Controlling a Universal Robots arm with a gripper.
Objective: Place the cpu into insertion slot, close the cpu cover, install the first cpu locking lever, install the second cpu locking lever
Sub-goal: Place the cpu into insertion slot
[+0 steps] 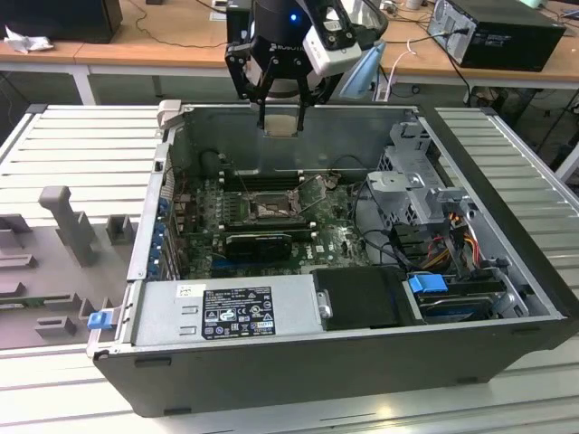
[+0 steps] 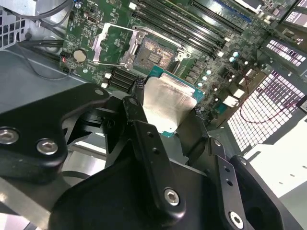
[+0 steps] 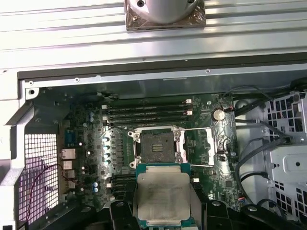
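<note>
Above the far wall of the open computer case (image 1: 298,362), the tool (image 1: 280,116) hangs clenched on the cpu (image 3: 163,199), gripping it by two opposite edges with its pale face toward the wrist cameras. The cpu is in the air, well apart from the insertion slot (image 3: 156,143), which lies uncovered on the green board. The cpu cover (image 3: 212,147) is tilted up open beside the slot. A thin wire rod (image 1: 312,185) slanting up next to it may be a locking lever, though it is too fine to be sure. Long black memory slots (image 3: 146,111) run just beyond the slot. Dark cables (image 3: 259,143) loop toward the drive cage (image 1: 412,181). The case rests on a slatted counter (image 1: 72,145).
</note>
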